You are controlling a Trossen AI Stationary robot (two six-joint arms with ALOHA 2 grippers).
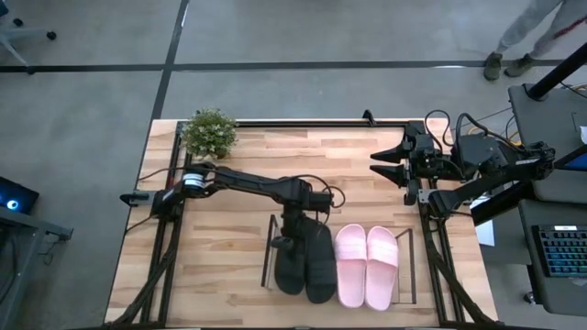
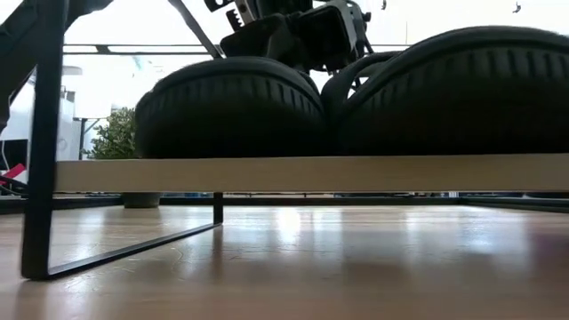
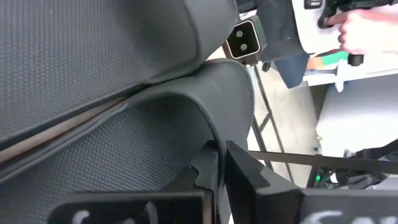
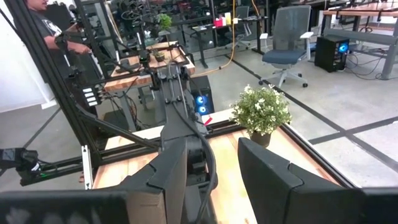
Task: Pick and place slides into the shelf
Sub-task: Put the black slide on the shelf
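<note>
Black slides (image 1: 305, 261) sit side by side on the shelf (image 1: 408, 266), pink pair (image 1: 367, 266) already parked just beside them. Left gripper (image 1: 307, 236) is down over the second black one, jaws pinched tight on its strap edge. Now's the moment to square that slide against its mate, flat on the board, then let go cleanly and lift straight up. Right gripper (image 1: 390, 165) waits at the far edge, jaws apart, empty.
</note>
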